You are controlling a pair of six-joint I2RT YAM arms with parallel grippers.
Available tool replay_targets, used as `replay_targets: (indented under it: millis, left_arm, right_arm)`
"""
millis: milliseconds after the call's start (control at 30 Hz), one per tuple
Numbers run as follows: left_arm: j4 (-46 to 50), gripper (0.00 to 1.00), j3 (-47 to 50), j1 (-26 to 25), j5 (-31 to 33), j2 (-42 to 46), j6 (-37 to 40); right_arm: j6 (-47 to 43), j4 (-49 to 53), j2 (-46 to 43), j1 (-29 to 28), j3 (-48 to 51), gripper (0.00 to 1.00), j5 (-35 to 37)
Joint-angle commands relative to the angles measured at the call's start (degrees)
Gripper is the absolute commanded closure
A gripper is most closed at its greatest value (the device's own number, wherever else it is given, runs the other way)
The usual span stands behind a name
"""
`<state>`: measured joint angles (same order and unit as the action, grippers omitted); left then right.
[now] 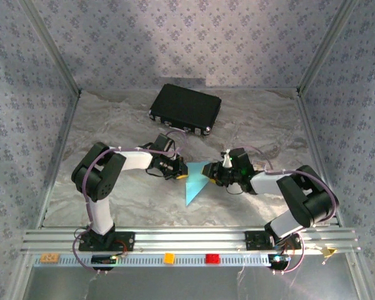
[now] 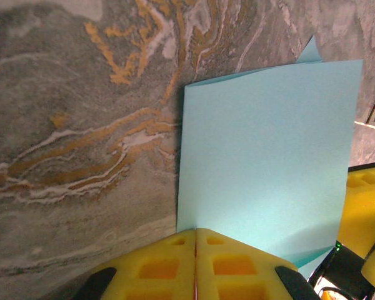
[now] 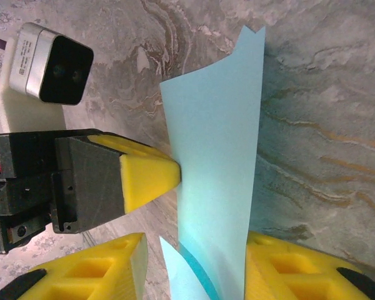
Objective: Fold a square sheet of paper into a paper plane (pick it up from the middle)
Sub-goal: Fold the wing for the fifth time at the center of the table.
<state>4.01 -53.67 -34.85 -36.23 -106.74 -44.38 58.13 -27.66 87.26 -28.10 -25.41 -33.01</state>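
While the left hand (image 2: 195, 234) has its yellow fingers pressed together on one edge of the sheet of paper (image 2: 269, 150), the right hand (image 3: 197, 250) has its fingers partly open. The sheet runs up between them, close to its right finger (image 3: 287, 269). The light blue sheet is folded over. A second layer peeks out past the far corner from the left hand and again at the corner beside the right hand. In the right wrist view the left hand's tips meet the sheet's edge just ahead of the right hand's left finger. The sheet there appears raised off the marbled grey table (image 1: 112, 125), with a shadow to its right. From above, the two hands face each other across the sheet, which tapers to a point on the side toward the arm bases. A black case (image 1: 185, 109) lies well beyond the left hand, apart from the sheet.
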Motion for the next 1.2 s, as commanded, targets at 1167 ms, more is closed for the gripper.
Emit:
replay_targets:
  millis: [1167]
  left_arm:
    - [3.5,0.72,1.4,0.0,4.1,12.2,2.6]
  right_arm:
    - [-1.2,3.2,0.9,1.2,-2.1,0.98,3.0]
